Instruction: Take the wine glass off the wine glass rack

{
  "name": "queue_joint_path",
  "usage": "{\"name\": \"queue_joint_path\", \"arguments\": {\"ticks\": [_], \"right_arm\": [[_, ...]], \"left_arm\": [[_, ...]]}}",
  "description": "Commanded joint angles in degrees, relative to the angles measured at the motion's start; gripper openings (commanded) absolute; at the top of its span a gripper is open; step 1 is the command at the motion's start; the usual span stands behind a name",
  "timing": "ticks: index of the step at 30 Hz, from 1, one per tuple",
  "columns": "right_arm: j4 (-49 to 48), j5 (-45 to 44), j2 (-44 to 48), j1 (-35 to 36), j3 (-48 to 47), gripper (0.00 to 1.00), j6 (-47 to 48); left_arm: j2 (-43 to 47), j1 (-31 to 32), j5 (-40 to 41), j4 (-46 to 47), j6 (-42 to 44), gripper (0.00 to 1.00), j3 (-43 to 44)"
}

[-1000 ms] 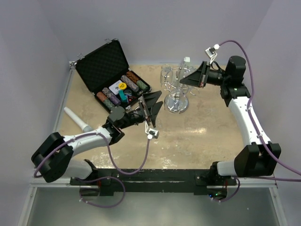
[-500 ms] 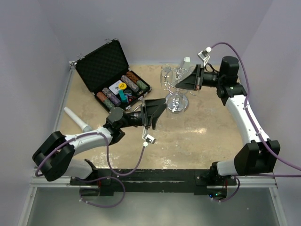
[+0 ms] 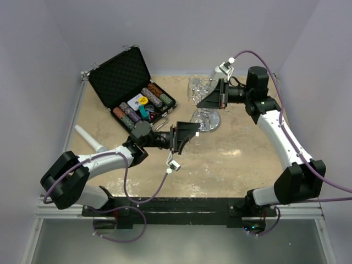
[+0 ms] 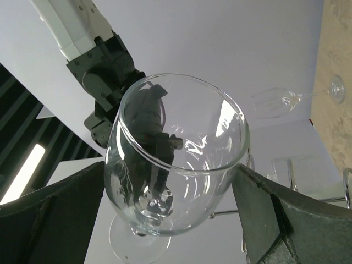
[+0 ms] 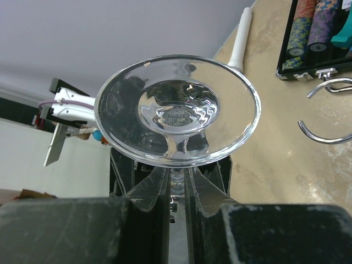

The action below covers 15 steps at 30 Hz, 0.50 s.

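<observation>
My right gripper (image 5: 177, 184) is shut on the stem of a clear wine glass (image 5: 177, 107), whose round foot faces the right wrist camera. In the top view this gripper (image 3: 202, 103) holds the glass just left of the chrome wine glass rack (image 3: 212, 118). My left gripper (image 4: 170, 220) is open, and the glass bowl (image 4: 176, 159) sits between its two dark fingers (image 4: 49, 220). In the top view the left gripper (image 3: 192, 132) is at the near left of the rack. Two empty wire loops (image 5: 324, 113) show beside the held glass.
An open black case (image 3: 118, 74) of poker chips stands at the back left. A white cylinder (image 3: 91, 140) lies at the left edge. Another wine glass (image 4: 291, 102) hangs on the rack, and one more stands upright on the table at its far side.
My right gripper has moved left and nearer with the glass, away from the rack's top. My left gripper has moved right and turned until its open fingers flank the bowl.
</observation>
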<state>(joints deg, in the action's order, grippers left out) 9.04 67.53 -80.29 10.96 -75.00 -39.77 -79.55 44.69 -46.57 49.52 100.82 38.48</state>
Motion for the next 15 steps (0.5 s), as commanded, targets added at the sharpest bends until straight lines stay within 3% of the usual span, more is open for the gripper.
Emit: {"name": "queue_joint_path", "arguments": {"ticks": [1, 11, 15], "right_arm": [[-1.7, 2.1, -0.1, 1.9, -2.3, 0.00, 0.5], [-3.3, 2.6, 0.2, 2.3, -1.4, 0.00, -0.6], [-3.7, 2.4, 0.0, 2.4, -1.5, 0.00, -0.7]], "left_arm": [[-1.4, 0.3, -6.3, -2.9, 4.0, 1.00, 4.1], [-2.0, 0.3, -8.4, -7.2, 6.7, 1.00, 6.1], [-2.2, 0.3, -9.7, 4.9, 0.5, 0.98, 1.9]]}}
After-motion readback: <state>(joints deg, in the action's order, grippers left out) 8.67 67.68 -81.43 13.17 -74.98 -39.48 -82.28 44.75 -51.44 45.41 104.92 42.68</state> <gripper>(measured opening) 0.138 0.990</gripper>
